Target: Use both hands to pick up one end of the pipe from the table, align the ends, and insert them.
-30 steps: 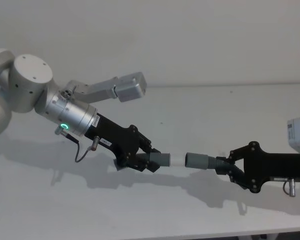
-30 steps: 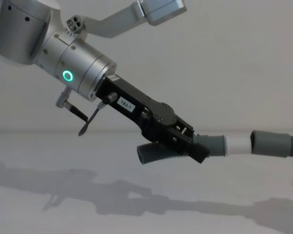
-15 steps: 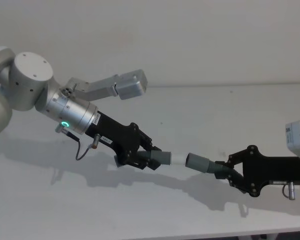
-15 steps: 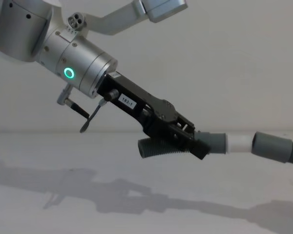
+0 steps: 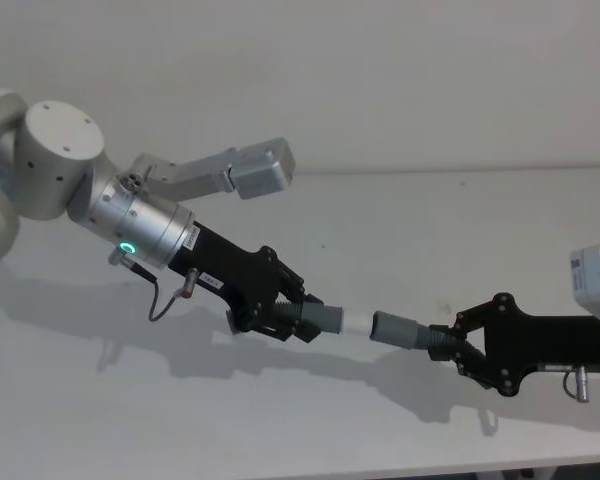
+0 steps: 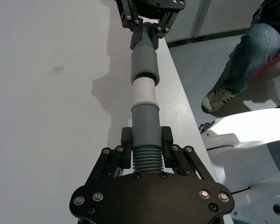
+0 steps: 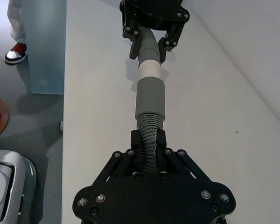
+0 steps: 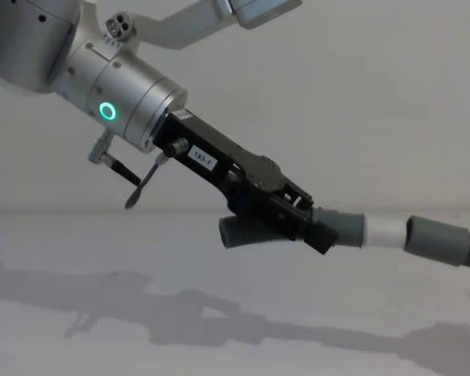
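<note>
Judging by the ribbing, both hose pieces are taken as light and bendy, best held near the smooth cuffs. Above the worktop (image 5: 310, 220), the left gripper (image 5: 298, 322) is clamped on the plug piece (image 5: 325, 319), the right gripper (image 5: 448, 343) on the cuff piece (image 5: 395, 327); the white tip (image 6: 144, 89) perhaps just enters the cuff.

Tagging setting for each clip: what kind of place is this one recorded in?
Probably an indoor robot lab or test room. The two arms work over a plain white table against a bare pale wall; past the table edge the wrist views show grey floor, a frosted partition and white machine housings.
</note>
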Robot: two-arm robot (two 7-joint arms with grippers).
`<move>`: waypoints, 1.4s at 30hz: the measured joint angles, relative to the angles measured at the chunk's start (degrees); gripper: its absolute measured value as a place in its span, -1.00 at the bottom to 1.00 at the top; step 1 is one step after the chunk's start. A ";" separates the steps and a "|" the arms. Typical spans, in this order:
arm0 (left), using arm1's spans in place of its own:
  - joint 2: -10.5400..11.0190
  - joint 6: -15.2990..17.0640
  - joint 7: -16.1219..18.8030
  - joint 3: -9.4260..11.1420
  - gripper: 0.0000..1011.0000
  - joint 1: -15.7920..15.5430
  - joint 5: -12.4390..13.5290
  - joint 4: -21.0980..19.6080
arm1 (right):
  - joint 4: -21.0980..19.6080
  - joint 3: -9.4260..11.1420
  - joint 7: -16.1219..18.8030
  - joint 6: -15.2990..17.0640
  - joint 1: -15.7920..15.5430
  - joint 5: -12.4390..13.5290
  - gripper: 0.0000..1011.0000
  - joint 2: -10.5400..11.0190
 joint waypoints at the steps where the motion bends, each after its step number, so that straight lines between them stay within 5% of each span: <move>1: 0.15 0.11 0.00 0.04 -0.34 0.02 -0.08 -0.26 | 0.06 0.00 0.00 -0.10 0.00 -0.03 -0.70 -0.04; 21: 1.44 1.05 0.08 0.85 -0.34 0.32 -1.08 -2.36 | 0.66 -0.07 -0.03 -0.69 0.23 -0.28 -0.70 -0.72; 42: -0.13 1.23 0.15 1.45 -0.34 -0.09 -0.79 0.05 | -0.10 0.32 0.09 -1.66 0.14 0.16 -0.70 -0.70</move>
